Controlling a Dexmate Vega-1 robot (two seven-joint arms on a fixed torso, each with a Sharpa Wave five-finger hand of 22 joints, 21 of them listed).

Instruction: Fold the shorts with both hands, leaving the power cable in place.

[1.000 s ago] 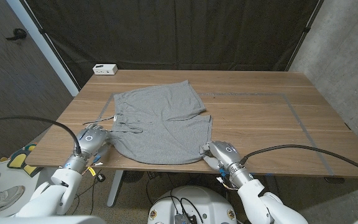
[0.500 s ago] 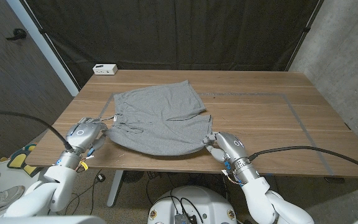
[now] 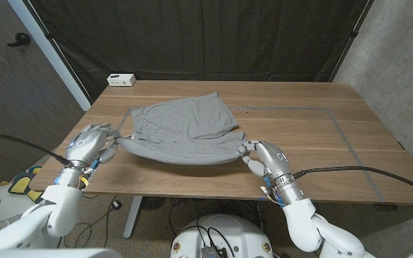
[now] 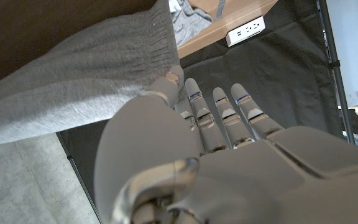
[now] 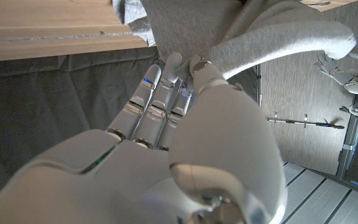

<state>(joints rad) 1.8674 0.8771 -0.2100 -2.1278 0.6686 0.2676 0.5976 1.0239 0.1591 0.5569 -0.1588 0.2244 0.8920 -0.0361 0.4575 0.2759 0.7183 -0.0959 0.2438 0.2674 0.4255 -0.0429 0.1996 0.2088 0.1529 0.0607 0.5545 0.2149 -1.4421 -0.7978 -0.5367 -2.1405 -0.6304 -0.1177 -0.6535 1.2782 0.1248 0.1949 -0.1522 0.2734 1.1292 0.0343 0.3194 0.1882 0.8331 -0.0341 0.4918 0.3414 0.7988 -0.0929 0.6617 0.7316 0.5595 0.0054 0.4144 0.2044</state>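
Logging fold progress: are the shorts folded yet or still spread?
Mid-fold. The left hand and right hand hold the near edge of the shorts raised; the far part lies spread on the table.

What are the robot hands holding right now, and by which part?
Both hold the grey shorts: left robot hand at the waistband corner, right robot hand at the near hem corner.

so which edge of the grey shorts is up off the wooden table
The near edge of the grey fabric shorts, stretched between the left hand and right hand. The far edge lies flat on the wooden table.
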